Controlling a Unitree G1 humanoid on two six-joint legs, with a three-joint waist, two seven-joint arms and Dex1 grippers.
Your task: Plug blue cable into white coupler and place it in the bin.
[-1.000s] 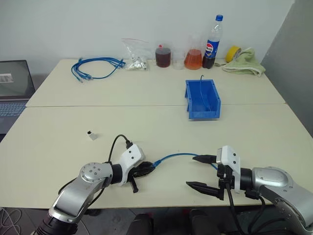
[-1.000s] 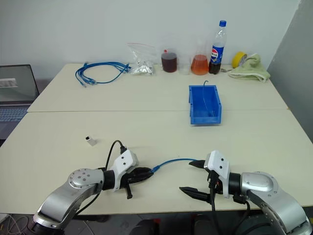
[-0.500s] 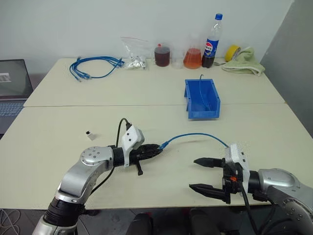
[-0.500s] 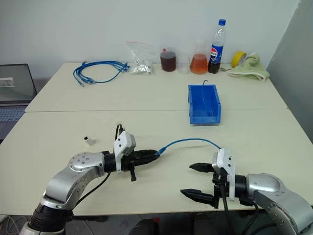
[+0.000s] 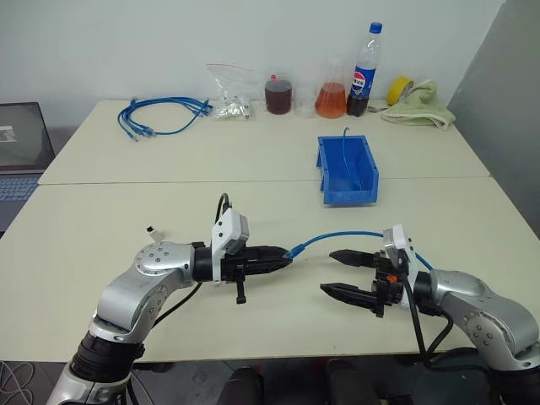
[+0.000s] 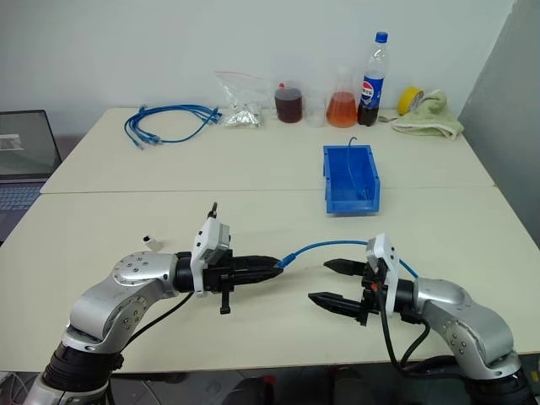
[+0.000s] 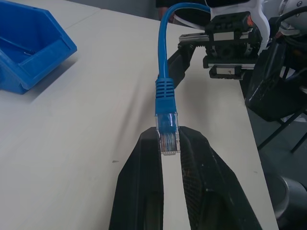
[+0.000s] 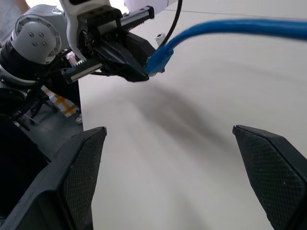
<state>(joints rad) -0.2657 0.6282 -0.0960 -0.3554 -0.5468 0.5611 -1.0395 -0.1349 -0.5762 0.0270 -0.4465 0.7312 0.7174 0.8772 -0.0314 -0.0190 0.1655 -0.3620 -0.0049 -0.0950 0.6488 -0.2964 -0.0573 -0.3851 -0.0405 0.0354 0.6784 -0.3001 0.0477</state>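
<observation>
Since a second ago the left gripper [image 5: 285, 256] has lifted the blue cable [image 5: 337, 236] plug end off the table, fingers clamped on the plug and pointing at 3 o'clock. The right gripper [image 5: 336, 272] faces it, jaws wide apart, empty. The white coupler [image 5: 153, 229] sits alone at 9 o'clock; the bin [image 5: 348, 173] stands at 1 o'clock.
</observation>
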